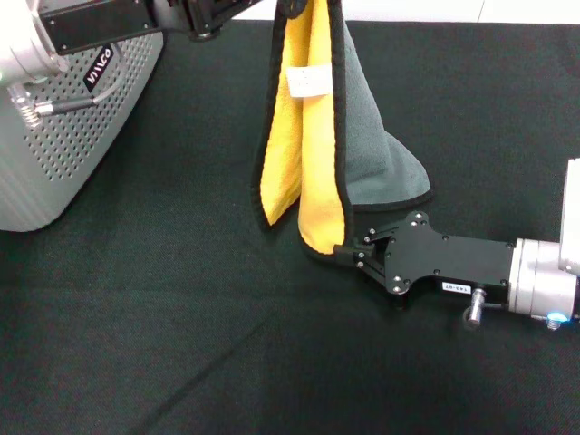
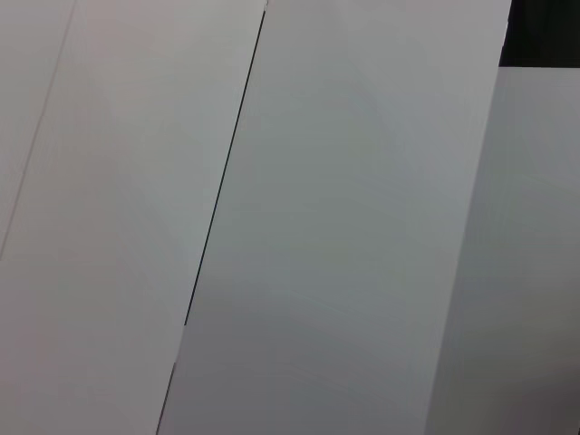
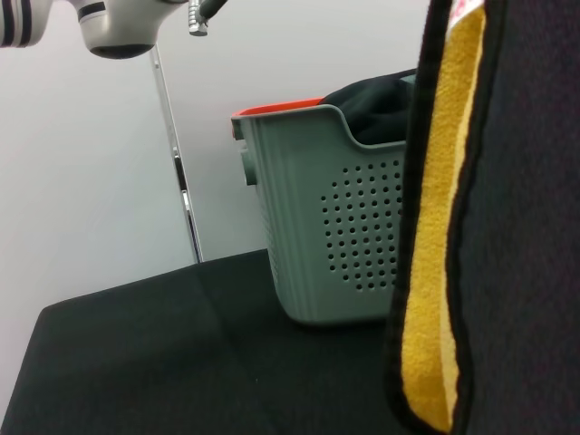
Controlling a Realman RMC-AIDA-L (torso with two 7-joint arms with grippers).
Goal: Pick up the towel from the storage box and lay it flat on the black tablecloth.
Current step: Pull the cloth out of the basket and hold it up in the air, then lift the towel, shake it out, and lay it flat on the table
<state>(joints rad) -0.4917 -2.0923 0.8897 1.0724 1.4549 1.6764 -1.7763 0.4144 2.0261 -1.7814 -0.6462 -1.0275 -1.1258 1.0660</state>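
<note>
While hanging — towel [image 1: 313, 136] corner between right fingers [image 1: 349, 252]

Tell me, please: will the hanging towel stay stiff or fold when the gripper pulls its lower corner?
Probably floppy: the towel hangs from the left gripper in soft folds. It looks light and fluffy, so the right gripper at its lower edge could likely spread it, though it may sag over the black tablecloth.
</note>
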